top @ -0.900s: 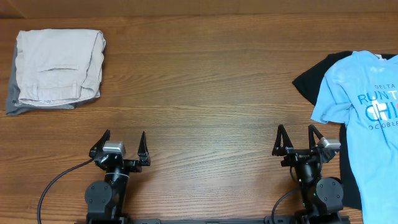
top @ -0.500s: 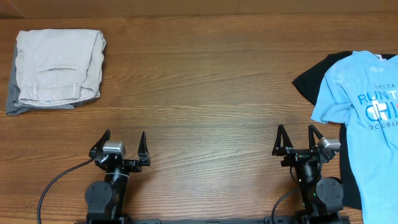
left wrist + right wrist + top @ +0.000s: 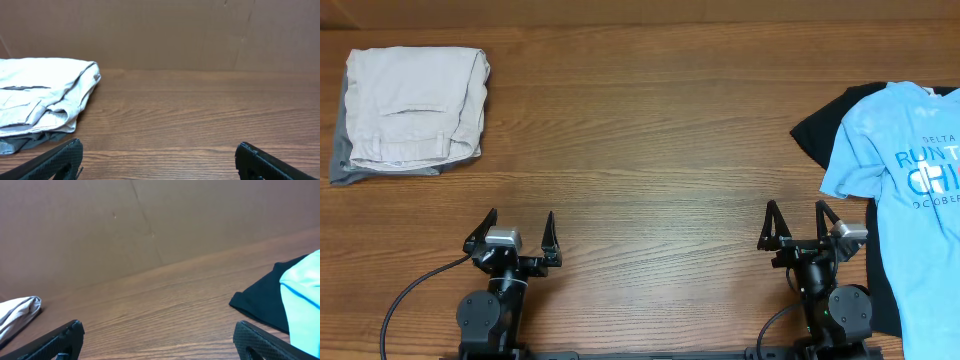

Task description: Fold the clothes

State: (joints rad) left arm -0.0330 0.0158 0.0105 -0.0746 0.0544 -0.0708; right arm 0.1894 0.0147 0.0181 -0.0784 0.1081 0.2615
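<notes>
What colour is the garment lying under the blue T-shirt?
Black. The garment shows best in the overhead view, sticking out from beneath the T-shirt.

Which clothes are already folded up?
The beige pants far left, a tidy stack on grey cloth. The light blue T-shirt and black garment lie spread out.

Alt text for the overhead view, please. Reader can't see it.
A light blue T-shirt lies unfolded on a black garment at the wooden table's right edge, beside the open right gripper. The open left gripper sits near the front, and folded beige trousers on a grey garment sit far left.
</notes>
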